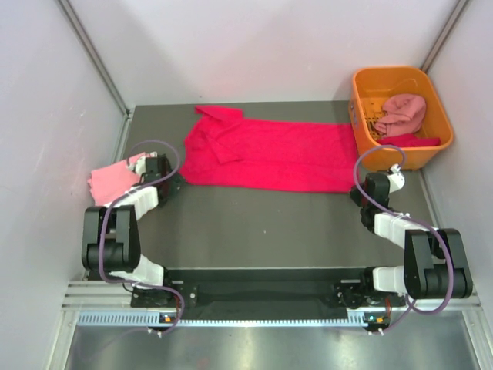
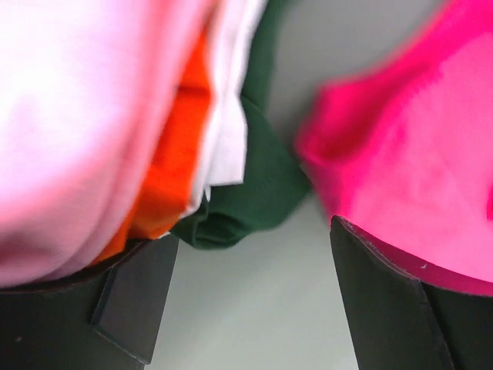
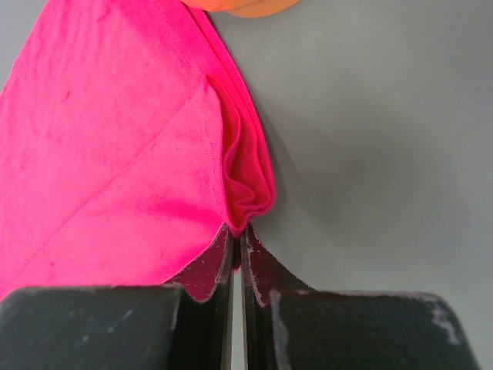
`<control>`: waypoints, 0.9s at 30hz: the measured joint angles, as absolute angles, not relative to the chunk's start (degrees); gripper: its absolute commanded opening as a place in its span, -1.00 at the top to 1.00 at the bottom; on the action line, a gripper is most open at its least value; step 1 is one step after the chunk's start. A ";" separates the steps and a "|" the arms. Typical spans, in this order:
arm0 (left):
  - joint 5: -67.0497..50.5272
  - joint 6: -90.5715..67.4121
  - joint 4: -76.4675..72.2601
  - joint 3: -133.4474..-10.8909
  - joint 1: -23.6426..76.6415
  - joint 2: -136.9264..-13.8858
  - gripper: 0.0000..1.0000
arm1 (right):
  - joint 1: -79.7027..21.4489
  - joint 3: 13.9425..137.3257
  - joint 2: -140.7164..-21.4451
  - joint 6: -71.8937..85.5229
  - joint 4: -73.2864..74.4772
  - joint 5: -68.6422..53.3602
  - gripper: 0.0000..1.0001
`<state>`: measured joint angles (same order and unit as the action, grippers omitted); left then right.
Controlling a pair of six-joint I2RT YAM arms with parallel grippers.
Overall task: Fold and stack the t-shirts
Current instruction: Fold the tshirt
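The crimson shirt (image 1: 269, 158) lies spread across the far half of the desk (image 1: 262, 227). It reaches the basket (image 1: 389, 73) in the far right corner, which holds a dusty pink shirt (image 1: 404, 113). The right pincer (image 3: 239, 243) is clamped on the crimson shirt's near right corner. The left pincer (image 2: 254, 301) gapes wide between that shirt's near left corner and a folded stack (image 2: 77, 116) at the left edge: light pink on top, then orange, white, dark green.
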<state>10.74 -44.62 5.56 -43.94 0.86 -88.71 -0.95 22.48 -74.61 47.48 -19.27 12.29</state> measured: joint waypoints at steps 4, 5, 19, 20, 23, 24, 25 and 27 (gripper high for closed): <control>9.89 -45.65 3.99 -40.05 -5.50 -85.08 -0.68 | -0.95 22.48 -74.63 47.46 -19.27 12.08 1.00; 9.91 -45.78 3.97 -39.38 -6.20 -84.42 -0.68 | -0.95 22.48 -74.63 47.48 -19.27 12.05 1.00; 11.70 -45.69 10.35 -36.88 0.67 -73.01 -0.68 | -0.84 22.48 -74.48 47.07 -18.87 11.64 1.00; 11.94 -45.74 10.90 -36.91 1.17 -70.96 -0.66 | -0.73 22.48 -74.17 47.05 -18.59 11.64 1.00; 12.01 -46.04 11.68 -37.54 2.11 -66.28 -0.43 | 0.36 22.46 -72.95 47.03 -18.22 11.11 1.00; 11.86 -46.15 11.64 -37.91 2.17 -65.78 -0.33 | 0.71 22.46 -72.58 47.03 -18.20 11.07 1.00; 11.62 -46.44 11.60 -38.57 2.20 -65.82 -0.30 | 0.97 22.46 -72.34 47.00 -18.17 11.00 1.00; 10.90 -46.87 10.96 -39.79 2.20 -67.46 -0.25 | 1.19 22.46 -72.23 46.98 -18.11 10.81 1.00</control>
<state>10.90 -46.87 10.96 -39.79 2.20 -67.46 1.19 22.46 -72.23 46.98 -18.11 10.81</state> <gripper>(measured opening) 0.647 0.014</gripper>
